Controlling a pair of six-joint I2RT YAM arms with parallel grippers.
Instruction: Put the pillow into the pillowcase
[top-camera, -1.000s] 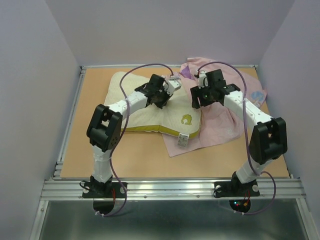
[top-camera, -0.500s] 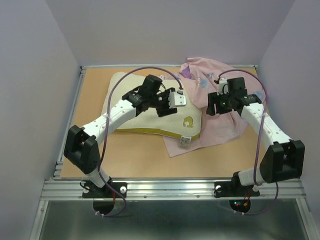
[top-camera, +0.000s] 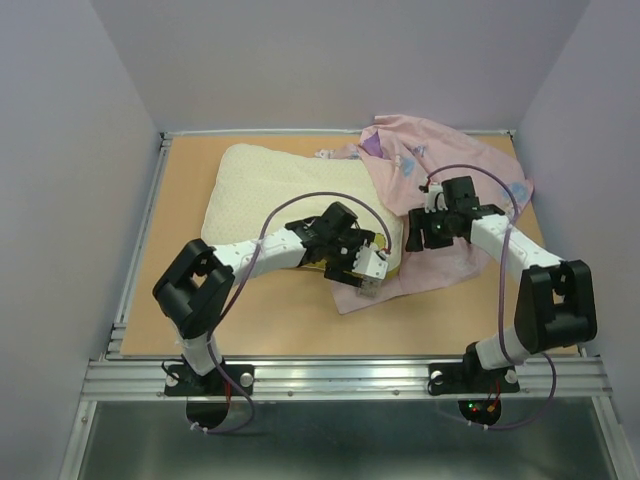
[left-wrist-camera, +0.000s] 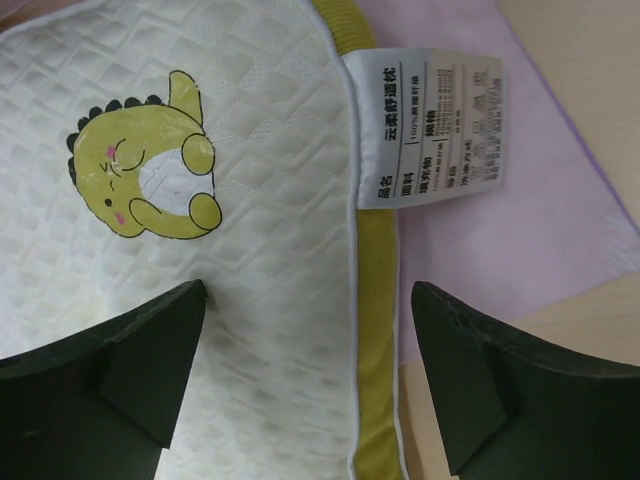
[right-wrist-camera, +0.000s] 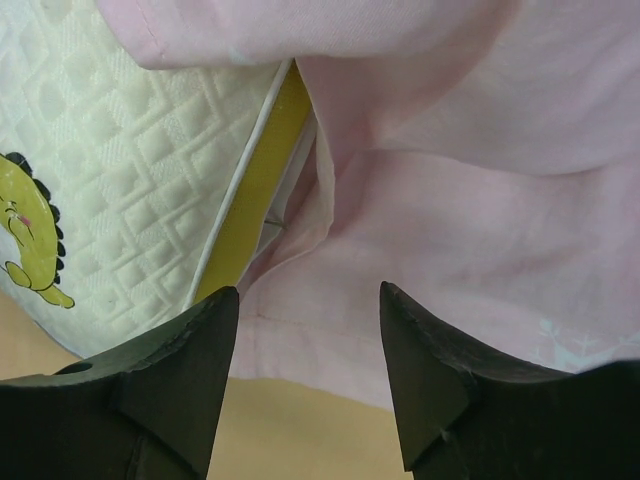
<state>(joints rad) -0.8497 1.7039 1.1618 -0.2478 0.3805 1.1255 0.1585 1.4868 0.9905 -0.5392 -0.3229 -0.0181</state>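
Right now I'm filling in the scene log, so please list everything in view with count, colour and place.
pillow: one, cream-white quilted with a yellow side band, left-centre of the table, its right end lying on the pillowcase
dinosaur logo: one, yellow-green, printed near the pillow's near right corner
care label: one, white with dark print, on the pillow's yellow edge
pillowcase: one, pale pink, crumpled at the right rear
table: one, tan wood
cables: two, purple, one looping along each arm
arms: two, white and black, bases at the near edge
left pincer: open, over the pillow's near right corner
right pincer: open, over the pillowcase beside the yellow band
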